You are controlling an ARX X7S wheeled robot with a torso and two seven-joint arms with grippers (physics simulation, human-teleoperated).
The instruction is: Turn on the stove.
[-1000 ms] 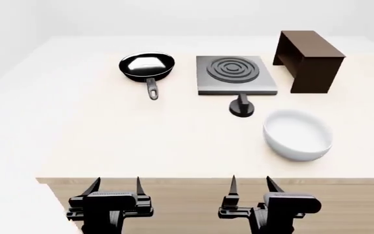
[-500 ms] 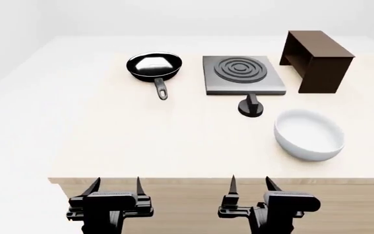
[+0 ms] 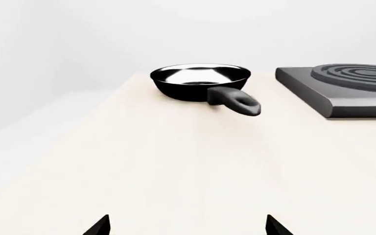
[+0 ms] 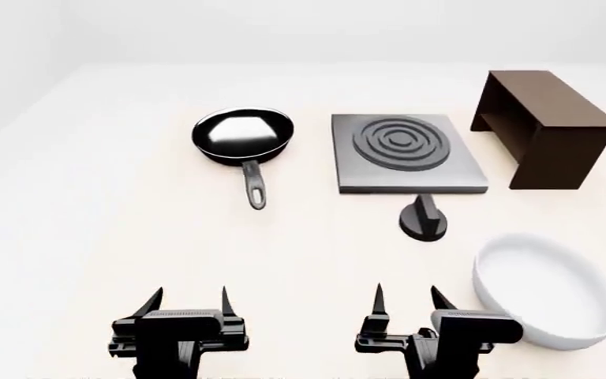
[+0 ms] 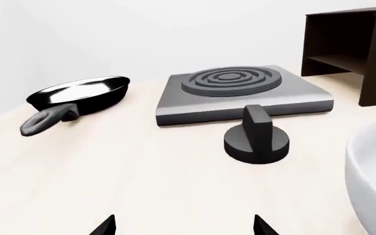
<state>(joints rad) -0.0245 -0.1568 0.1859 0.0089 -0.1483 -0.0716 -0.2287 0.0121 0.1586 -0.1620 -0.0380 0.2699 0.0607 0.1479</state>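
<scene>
Stove (image 4: 409, 154) is sitting flat on the pale table (image 4: 103, 221), right of centre toward the far side, grey square plate with a round ringed burner (image 4: 400, 142) on top. Its knob (image 4: 423, 220) is standing apart just in front of the stove's near edge, black round base with an upright ridge, not touching the plate. In the right wrist view the knob (image 5: 257, 139) is showing straight ahead with the stove (image 5: 240, 95) right behind it.

Black frying pan (image 4: 243, 136) is lying left of the stove, handle pointing toward the near side, well apart from the plate. Brown wooden box (image 4: 545, 130) is standing at the far right, beside the stove's right edge but not touching. White bowl (image 4: 545, 296) is resting at the near right, just right of the right gripper.

Left gripper (image 4: 187, 304) is hovering at the near edge, left of centre, jaws spread, nothing between them. Right gripper (image 4: 406, 302) is hovering at the near edge in front of the knob, jaws spread, holding nothing. Both are well apart from the stove and knob. Left wrist view is showing the pan (image 3: 201, 81) ahead and the stove's corner (image 3: 344, 88) beside it.
</scene>
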